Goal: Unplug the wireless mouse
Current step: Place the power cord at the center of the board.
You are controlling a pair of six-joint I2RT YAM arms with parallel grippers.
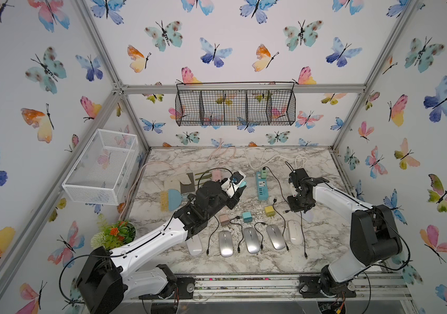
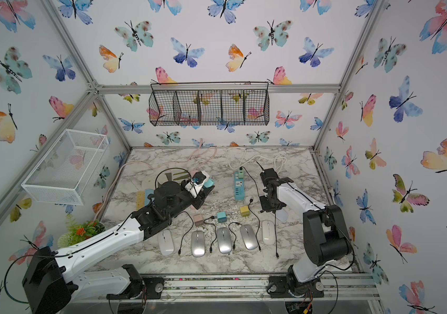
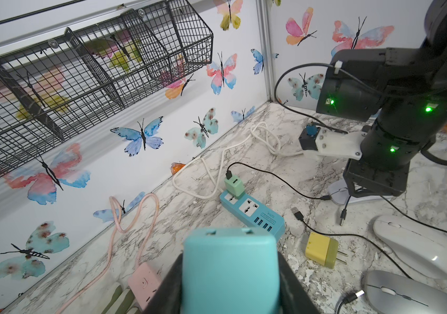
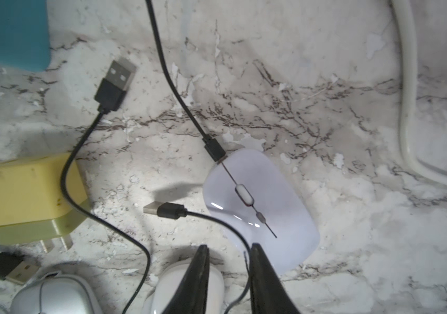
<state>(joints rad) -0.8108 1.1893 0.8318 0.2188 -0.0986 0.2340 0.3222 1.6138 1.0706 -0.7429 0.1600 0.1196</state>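
The plugged-in mouse lies near the yellow charger. Our right jaws stand parted; our left jaws grasp a teal block. We should pinch the plug and pull straight.

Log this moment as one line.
left hand: holds teal block | right hand: open above white mouse | mouse cable: plugged in

blk wire basket on back wall, wht mesh basket, plant nearby, yellow charger

Bright, even light glares off the white mouse; right wrist view slightly blurred.
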